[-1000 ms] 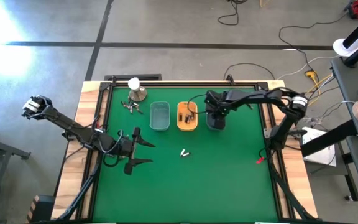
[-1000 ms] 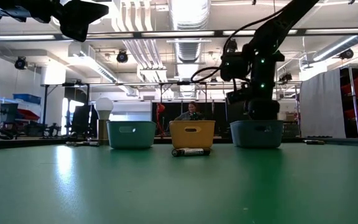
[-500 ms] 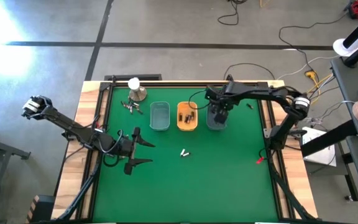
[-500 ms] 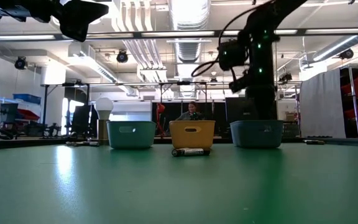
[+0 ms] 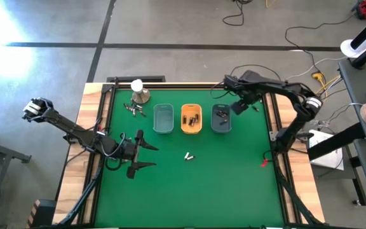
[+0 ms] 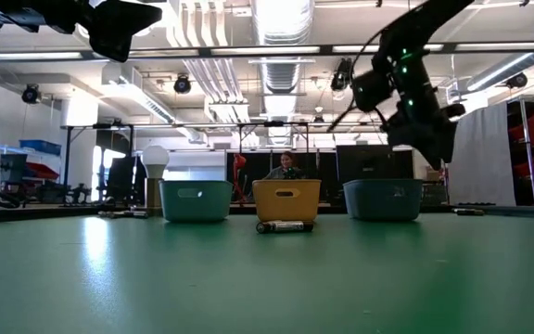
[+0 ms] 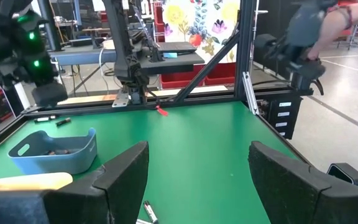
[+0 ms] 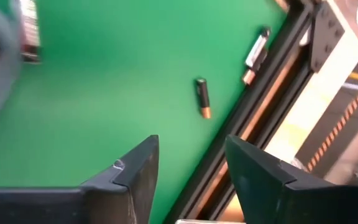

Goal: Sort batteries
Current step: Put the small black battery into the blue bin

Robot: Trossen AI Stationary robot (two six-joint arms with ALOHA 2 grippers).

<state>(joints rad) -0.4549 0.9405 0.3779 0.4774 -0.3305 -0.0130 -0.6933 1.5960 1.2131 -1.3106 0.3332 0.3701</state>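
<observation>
Green counter (image 5: 234,184), left gripper (image 5: 146,154) parked low at the left, fingers spread wide, nothing held. Loose batteries (image 5: 134,109) heaped by the metal dome (image 5: 139,94) at the far edge. Next along: teal bin (image 5: 163,119), orange bin (image 5: 191,119) with batteries inside, a pair of batteries (image 5: 189,155) lying out front. Then grey-blue bin (image 5: 220,119), right gripper (image 5: 239,107) just beside it, fingers apart and empty. One stray battery (image 8: 202,98) near the frame rail.

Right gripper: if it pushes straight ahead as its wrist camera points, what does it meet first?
Probably the lone battery lying on the green mat beyond the open right gripper; depth is unclear.
</observation>
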